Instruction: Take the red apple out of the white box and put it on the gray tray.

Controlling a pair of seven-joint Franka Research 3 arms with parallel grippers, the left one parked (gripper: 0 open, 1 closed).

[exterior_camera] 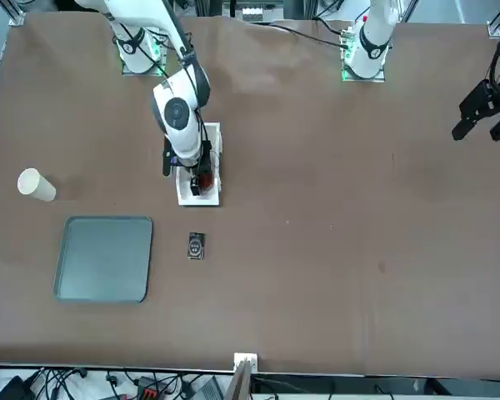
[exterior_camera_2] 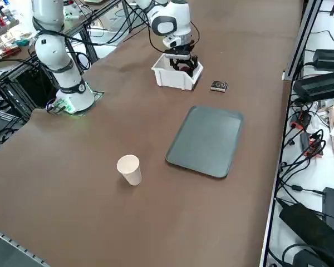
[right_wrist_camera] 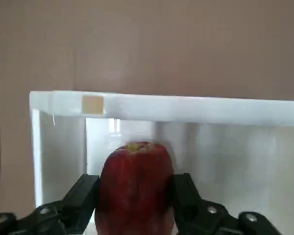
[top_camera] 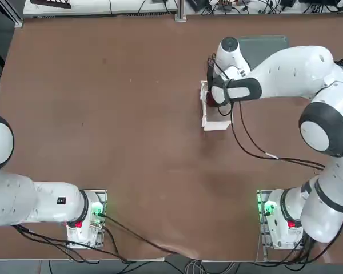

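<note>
Inside the white box (right_wrist_camera: 196,110), fingers (right_wrist_camera: 83,196) clasp the red apple (right_wrist_camera: 134,188).

Top view: right arm covers most of the white box (top_camera: 214,124) and the gray tray (top_camera: 270,43); red apple partly seen there.

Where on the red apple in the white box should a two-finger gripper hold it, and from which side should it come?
Grip the red apple across its rounded flanks, coming from above: the white box walls block a sideways approach, and its top is open. The right gripper sits that way, a finger on each flank.
</note>
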